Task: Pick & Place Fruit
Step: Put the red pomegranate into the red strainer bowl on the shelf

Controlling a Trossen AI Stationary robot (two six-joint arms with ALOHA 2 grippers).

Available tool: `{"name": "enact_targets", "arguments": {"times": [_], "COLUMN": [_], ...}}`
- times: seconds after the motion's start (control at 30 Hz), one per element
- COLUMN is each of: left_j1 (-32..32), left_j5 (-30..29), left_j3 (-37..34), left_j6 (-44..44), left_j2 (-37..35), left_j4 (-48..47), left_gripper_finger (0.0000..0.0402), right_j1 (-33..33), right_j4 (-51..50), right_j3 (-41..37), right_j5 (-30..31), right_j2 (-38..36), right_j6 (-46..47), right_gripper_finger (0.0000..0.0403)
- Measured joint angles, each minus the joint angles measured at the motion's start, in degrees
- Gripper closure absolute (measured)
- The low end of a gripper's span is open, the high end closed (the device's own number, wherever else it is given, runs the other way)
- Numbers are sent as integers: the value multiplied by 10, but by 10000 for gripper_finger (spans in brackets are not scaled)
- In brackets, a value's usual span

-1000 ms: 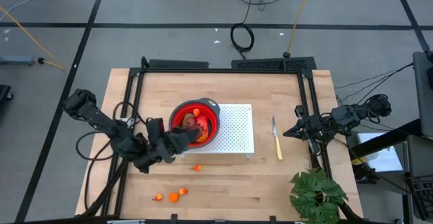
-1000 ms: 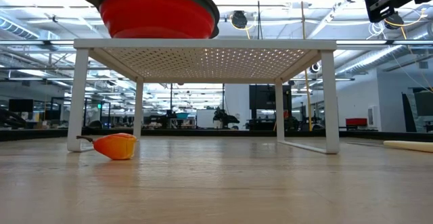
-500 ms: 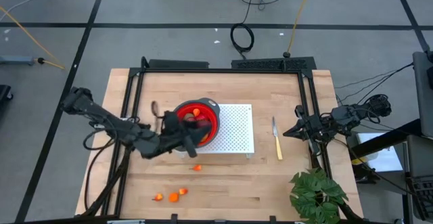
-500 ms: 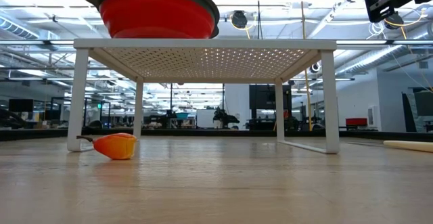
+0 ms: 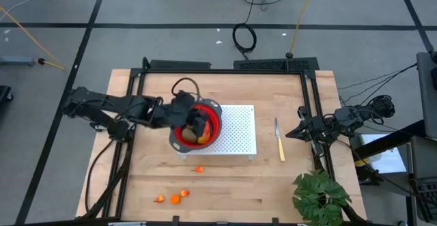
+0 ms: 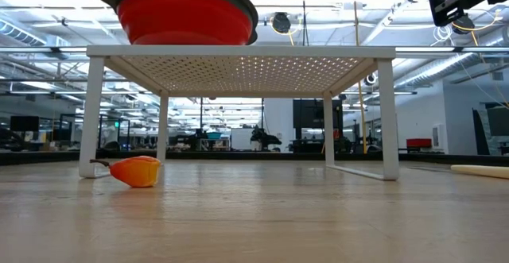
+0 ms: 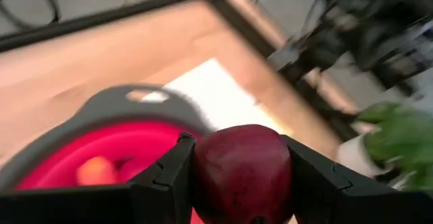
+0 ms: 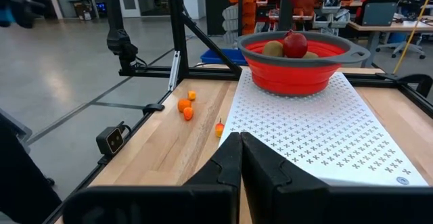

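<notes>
The left end effector [image 7: 240,183], clamped on a dark red fruit [image 7: 242,172], hovers over the red bowl [image 5: 179,135]; next, release. The right end effector [image 8: 240,158] waits shut.

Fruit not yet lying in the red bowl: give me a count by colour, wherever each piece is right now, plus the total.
Orange bits, loose on the table: 4
Dark red ball, clamped in the left fingers over the bowl: 1
Total: 5
</notes>
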Motion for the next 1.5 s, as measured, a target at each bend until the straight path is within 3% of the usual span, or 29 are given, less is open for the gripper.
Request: {"name": "enact_targets", "arguments": {"times": [0.33, 0.7, 1.03, 1.4, 1.5], "left_j1": [64, 107, 110, 110, 116], "left_j5": [87, 156, 177, 177, 206], "left_j3": [-1, -1, -1, -1, -1], "left_j6": [49, 129, 176, 181, 201], "left_j2": [22, 51, 72, 78, 69], "left_j4": [-96, -79, -83, -78, -78], "left_gripper_finger": [225, 224, 223, 141, 118], "right_j1": [0, 0, 0, 0, 0], "right_j4": [-1, -1, -1, -1, -1], "right_j3": [0, 0, 0, 0, 0], "right_j5": [0, 2, 2, 2, 2], "right_j2": [0, 0, 0, 0, 0], "right_j6": [3, 6, 6, 6, 6], "right_gripper_finger": [403, 403, 403, 403, 403]}}
